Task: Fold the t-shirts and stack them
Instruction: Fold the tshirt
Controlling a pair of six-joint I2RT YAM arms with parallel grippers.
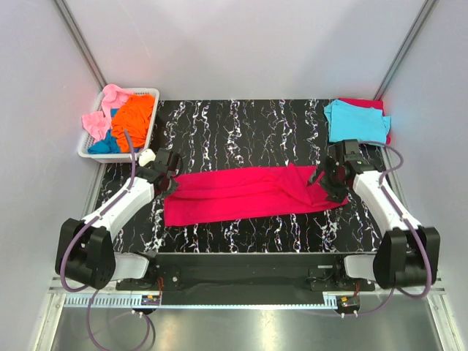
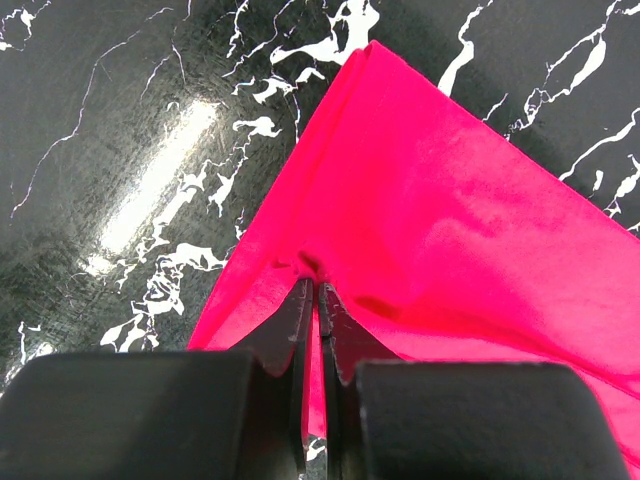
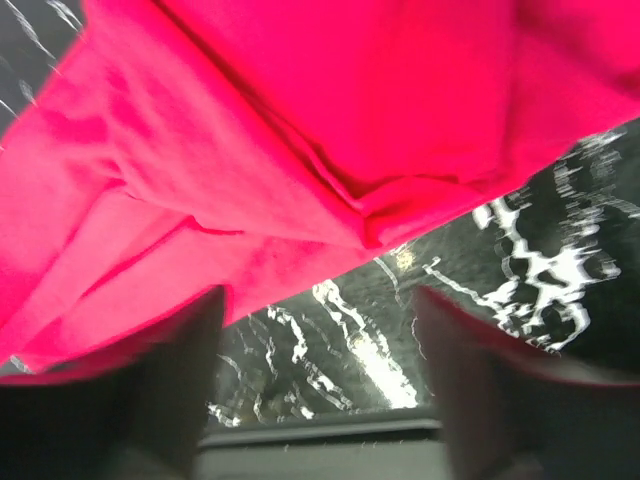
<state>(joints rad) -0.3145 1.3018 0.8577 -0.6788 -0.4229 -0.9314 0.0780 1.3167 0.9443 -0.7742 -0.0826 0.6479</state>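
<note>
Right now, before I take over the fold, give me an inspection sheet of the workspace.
Surface: black marbled table, glossy.
Job's things: crimson shirt lies as a long strip between the arms; cyan shirt folded far right on a red cloth; orange shirt, pink shirt, blue shirt in the basket.
Clutter: white basket, far left.
Grippers: left gripper shut on the crimson shirt's left end; right gripper open at its right end.
Cables: left cable, right cable, off the cloth.
Surroundings: grey walls, frame posts.

We see only a bit of blue t-shirt (image 1: 103, 143) under the orange t-shirt (image 1: 135, 115). A red cloth (image 1: 363, 103) peeks from under the cyan t-shirt (image 1: 356, 121). The right gripper (image 3: 318, 300) has blurry fingers (image 3: 160, 380), and the crimson-red t-shirt (image 3: 300, 120) runs off that picture.
</note>
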